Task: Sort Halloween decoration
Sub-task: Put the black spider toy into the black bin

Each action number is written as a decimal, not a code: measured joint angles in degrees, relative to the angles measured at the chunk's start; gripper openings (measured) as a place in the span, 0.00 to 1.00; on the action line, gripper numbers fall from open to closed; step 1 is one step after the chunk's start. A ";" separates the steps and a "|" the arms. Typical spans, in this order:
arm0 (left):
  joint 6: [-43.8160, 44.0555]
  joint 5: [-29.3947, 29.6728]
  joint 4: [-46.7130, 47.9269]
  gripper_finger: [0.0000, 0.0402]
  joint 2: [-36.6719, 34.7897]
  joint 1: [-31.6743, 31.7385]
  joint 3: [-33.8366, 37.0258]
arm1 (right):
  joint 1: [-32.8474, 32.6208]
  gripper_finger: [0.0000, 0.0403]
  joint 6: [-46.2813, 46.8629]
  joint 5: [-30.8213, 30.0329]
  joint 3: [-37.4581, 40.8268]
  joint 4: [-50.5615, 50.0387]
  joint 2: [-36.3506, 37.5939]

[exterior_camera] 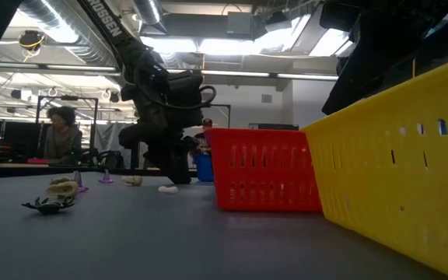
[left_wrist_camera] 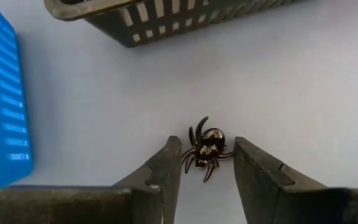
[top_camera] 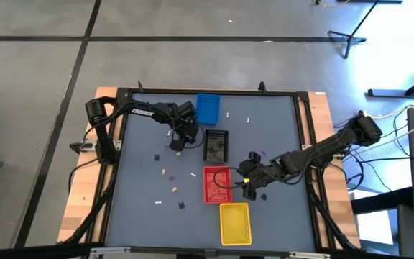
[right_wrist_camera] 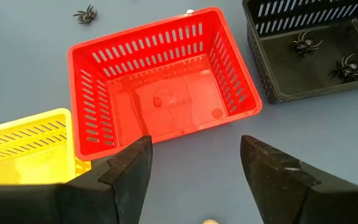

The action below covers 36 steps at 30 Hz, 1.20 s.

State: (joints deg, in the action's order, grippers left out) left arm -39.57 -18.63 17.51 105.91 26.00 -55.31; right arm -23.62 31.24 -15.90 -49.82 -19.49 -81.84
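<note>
A: What is showing around the counter (top_camera: 142, 144)?

B: A grey concrete floor (top_camera: 42, 79) is spreading out on all sides, and dark seam lines (top_camera: 85, 43) are crossing it. Light wooden boards (top_camera: 85, 180) are edging the counter on the left and right.

A: And beyond it, at counter height?

B: A workshop hall is opening up behind. Long ceiling lights (exterior_camera: 239, 47) are glowing between ducts and beams (exterior_camera: 61, 35). A person (exterior_camera: 62, 134) is sitting at a far desk on the left.

A: Anything on the right side?

B: Stand legs (top_camera: 351, 36) are resting on the floor far right, and cables (top_camera: 387, 122) are trailing near some equipment at the right edge.
</note>
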 joint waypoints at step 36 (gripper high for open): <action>12.23 -1.90 -4.93 0.29 -10.36 -7.55 0.09 | 0.01 0.60 0.00 -0.02 0.00 0.00 0.00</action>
State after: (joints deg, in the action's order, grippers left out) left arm -27.34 -20.53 12.58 95.55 18.45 -55.22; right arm -23.60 31.24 -15.92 -49.82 -19.49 -81.84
